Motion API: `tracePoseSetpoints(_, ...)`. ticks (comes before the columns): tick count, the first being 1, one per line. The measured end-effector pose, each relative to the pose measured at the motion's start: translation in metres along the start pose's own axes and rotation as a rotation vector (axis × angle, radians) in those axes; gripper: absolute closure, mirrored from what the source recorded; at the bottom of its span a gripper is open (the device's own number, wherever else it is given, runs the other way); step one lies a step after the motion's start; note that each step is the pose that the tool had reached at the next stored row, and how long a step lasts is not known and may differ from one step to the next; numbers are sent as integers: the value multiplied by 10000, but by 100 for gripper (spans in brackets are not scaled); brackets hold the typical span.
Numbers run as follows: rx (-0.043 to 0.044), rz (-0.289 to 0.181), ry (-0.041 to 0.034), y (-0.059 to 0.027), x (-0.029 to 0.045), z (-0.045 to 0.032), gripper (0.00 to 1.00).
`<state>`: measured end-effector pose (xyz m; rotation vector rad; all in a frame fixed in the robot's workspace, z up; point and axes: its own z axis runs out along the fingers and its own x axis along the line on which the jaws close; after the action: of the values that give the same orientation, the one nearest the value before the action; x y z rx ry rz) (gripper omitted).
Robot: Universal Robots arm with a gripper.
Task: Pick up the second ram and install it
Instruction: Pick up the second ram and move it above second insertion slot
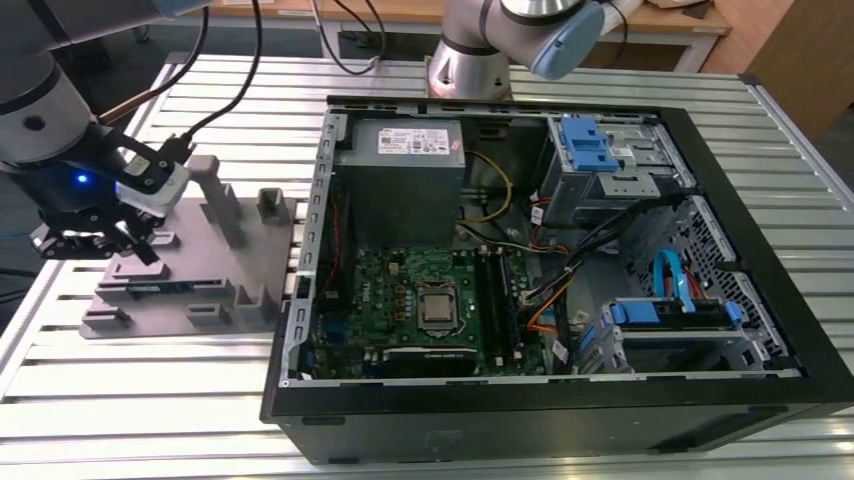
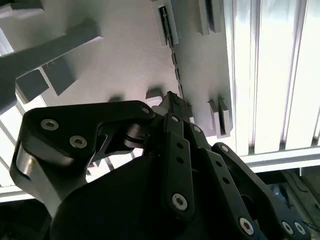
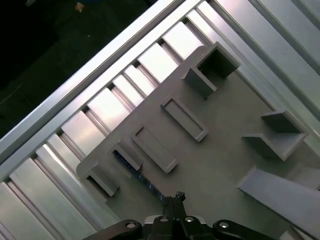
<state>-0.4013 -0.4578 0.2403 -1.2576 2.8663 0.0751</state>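
Note:
The second ram [image 1: 156, 288] is a thin dark strip standing on edge in a slot of the grey fixture tray [image 1: 200, 250], at the exterior view's left. My gripper [image 1: 134, 250] hangs just above the tray, over the strip. In both wrist views the ram appears edge-on [image 2: 173, 60] [image 3: 137, 172] and runs straight to the gripper [image 2: 170, 101] [image 3: 175, 198], whose fingers are drawn together at the tips. The ram's near part is hidden behind the fingers. I cannot tell whether the tips touch its top edge.
An open computer case [image 1: 300, 300] lies to the exterior view's right of the tray, with the motherboard [image 1: 400, 285] and its memory slots [image 1: 501, 300] exposed. The tray has upright posts [image 1: 220, 200] close to the gripper. The slatted metal table [image 1: 160, 400] surrounds both.

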Motion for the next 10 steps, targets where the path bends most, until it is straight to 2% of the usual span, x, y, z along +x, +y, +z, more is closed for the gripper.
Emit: tracePoseSetpoints(10, 42, -1305, 139, 1, 0, 0, 89)
